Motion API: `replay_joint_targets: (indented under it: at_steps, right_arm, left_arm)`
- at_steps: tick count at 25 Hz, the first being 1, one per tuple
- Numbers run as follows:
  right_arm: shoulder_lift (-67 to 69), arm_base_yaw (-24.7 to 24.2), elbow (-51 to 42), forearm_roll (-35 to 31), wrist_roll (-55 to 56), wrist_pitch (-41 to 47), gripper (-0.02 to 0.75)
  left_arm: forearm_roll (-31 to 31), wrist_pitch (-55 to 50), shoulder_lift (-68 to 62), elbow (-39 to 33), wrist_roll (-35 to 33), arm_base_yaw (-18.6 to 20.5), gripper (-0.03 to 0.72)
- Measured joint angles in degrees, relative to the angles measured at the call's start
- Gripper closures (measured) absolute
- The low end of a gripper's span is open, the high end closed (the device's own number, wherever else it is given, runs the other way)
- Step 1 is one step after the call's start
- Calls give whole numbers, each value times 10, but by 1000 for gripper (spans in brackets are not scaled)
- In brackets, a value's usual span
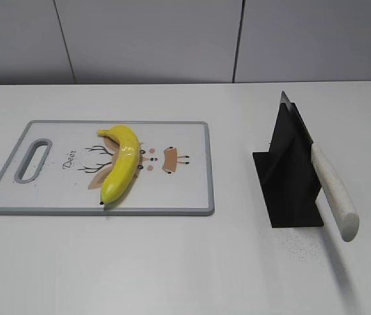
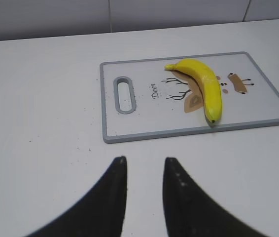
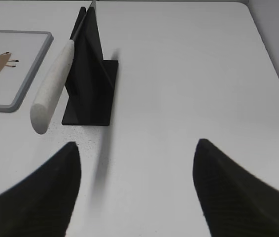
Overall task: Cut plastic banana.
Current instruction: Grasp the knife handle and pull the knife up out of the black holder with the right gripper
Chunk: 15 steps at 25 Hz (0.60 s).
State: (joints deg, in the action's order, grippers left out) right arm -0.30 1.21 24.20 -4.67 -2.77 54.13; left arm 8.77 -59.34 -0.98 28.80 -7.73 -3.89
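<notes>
A yellow plastic banana (image 1: 121, 162) lies on a white cutting board with a grey rim (image 1: 192, 209) at the left; both also show in the left wrist view, banana (image 2: 206, 86) and board (image 2: 129, 137). A knife with a white handle (image 1: 333, 190) rests in a black stand (image 1: 289, 177) at the right, handle pointing toward me; the right wrist view shows the handle (image 3: 52, 89) and stand (image 3: 91, 94). My left gripper (image 2: 144, 160) is open and empty above the table, short of the board. My right gripper (image 3: 135, 145) is wide open and empty, short of the stand. Neither gripper shows in the exterior view.
The board has a handle slot (image 1: 35, 159) at its left end and a deer drawing. The white table (image 1: 185, 269) runs to a grey wall at the back. Its right edge (image 3: 272, 64) shows in the right wrist view.
</notes>
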Motion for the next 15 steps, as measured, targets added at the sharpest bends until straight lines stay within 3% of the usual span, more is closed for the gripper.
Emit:
replay_joint_targets:
  at_steps: [9, 15]
  right_arm:
    - [6, 0, 1, 1, 0, 0, 181]
    - [101, 0, 38, 1, 0, 6, 181]
  left_arm:
    - [0, 0, 0, 0, 0, 0, 447]
    - [0, 0, 0, 0, 0, 0, 447]
